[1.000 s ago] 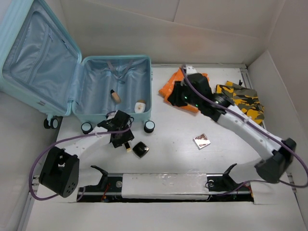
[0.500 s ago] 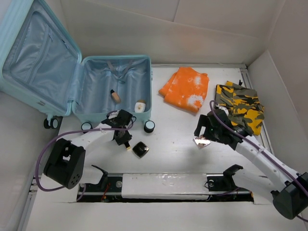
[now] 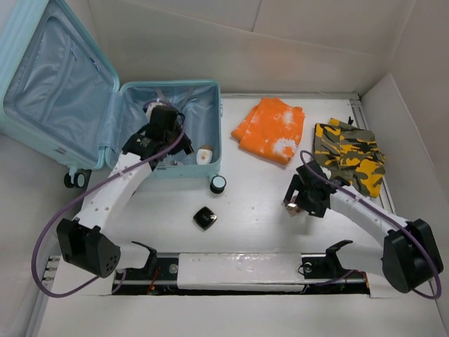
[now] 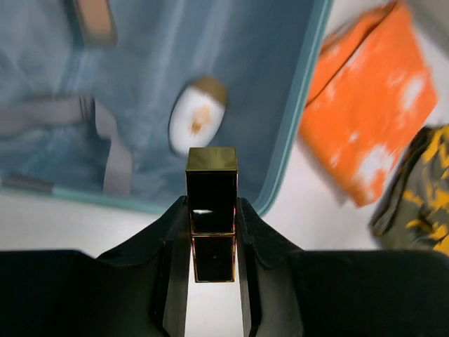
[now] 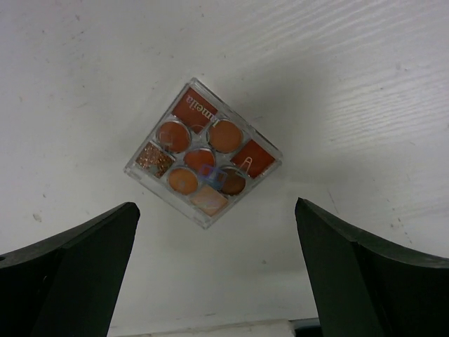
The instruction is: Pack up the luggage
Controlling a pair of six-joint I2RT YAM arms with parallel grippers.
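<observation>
A rigid, probably slick lipstick (image 4: 211, 175) is being pinched mid-body by the left gripper (image 4: 210, 205) over the luggage (image 3: 56, 84), the right gripper (image 5: 215, 210) being poised open.

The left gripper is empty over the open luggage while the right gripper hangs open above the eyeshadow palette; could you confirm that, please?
Not empty: the left gripper is shut on a black-and-gold lipstick, as the left wrist view shows. The rest is right.
</observation>
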